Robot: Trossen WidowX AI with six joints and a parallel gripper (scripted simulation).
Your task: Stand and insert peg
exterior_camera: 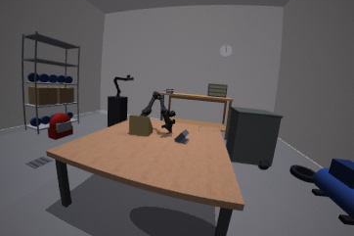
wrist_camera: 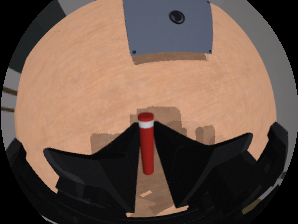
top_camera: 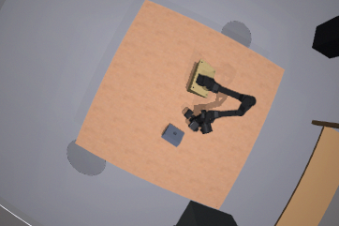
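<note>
The red peg (wrist_camera: 147, 145) is clamped between the closed gripper (wrist_camera: 147, 163) fingers, white band outermost. The sloped panel (wrist_camera: 168, 22) with its hole (wrist_camera: 176, 16) is seen beyond the peg, well apart.

Top cam looks straight down from high up, exterior sits low and far across the table (exterior_camera: 147, 161) facing the arm, wrist cam is close along the fingers; all share the sloped panel (top_camera: 172, 134)
</note>
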